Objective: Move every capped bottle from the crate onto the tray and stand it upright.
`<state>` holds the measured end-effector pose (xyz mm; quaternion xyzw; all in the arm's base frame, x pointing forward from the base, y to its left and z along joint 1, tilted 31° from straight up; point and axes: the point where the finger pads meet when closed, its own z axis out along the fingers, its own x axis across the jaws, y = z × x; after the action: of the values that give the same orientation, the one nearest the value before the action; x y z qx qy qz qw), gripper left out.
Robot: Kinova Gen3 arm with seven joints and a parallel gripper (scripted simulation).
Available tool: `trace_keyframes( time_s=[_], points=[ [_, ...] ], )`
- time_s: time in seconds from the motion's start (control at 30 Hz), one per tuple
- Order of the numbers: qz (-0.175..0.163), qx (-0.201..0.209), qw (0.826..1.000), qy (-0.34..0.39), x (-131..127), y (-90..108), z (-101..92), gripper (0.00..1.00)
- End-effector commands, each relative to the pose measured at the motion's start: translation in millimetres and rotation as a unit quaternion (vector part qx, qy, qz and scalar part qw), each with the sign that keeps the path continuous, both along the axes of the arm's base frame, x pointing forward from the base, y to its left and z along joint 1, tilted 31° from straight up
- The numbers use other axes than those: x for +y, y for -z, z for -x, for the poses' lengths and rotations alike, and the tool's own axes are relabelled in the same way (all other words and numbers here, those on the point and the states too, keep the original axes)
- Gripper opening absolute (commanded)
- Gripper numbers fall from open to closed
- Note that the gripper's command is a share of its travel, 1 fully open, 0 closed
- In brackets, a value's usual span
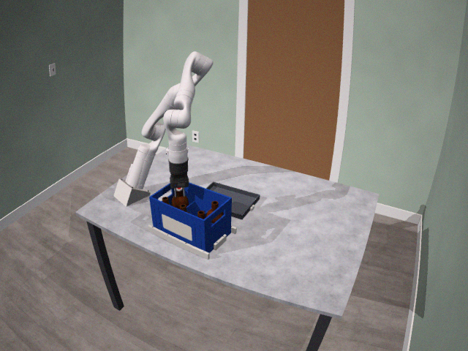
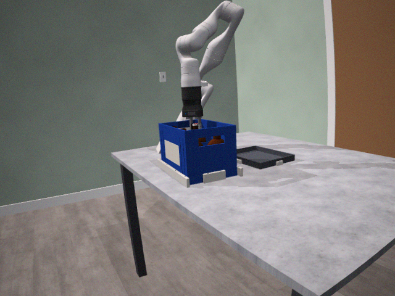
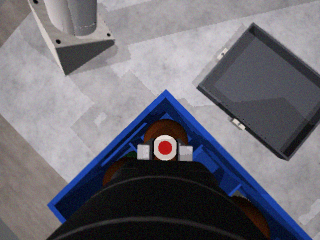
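A blue crate (image 1: 191, 217) stands on the table and holds several brown bottles. My gripper (image 3: 165, 146) reaches straight down into the crate's back corner. It is shut on the neck of a brown bottle with a red and white cap (image 3: 165, 146). That capped bottle (image 1: 179, 197) stands upright in its compartment. Four open bottles (image 1: 183, 207) show their bare necks in other compartments. The dark tray (image 1: 234, 199) lies flat behind the crate and holds nothing. In the wrist view the tray (image 3: 267, 111) is at the upper right. The crate (image 2: 197, 147) and gripper (image 2: 194, 124) also show in the exterior view.
The arm's grey base (image 1: 130, 191) stands on the table left of the crate. Pale stop blocks (image 2: 213, 176) lie along the crate's foot. Small pale blocks (image 3: 238, 124) sit at the tray's rim. The crate walls stand close around the gripper.
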<state>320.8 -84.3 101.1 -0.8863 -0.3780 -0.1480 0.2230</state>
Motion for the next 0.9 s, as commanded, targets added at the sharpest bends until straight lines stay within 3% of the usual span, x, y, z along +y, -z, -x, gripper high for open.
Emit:
trace_keyframes(
  time_s=[0.0,0.27,0.77,0.87],
  points=[
    [0.0,-0.001,1.0,0.0,-1,-0.3,-0.2,0.0],
    [0.0,-0.001,1.0,0.0,-1,-0.3,-0.2,0.0],
    [-0.001,-0.002,1.0,-0.001,-26,-43.1,4.6,0.0],
    [-0.003,-0.001,1.0,-0.004,-23,-40.6,5.3,0.0]
  ],
)
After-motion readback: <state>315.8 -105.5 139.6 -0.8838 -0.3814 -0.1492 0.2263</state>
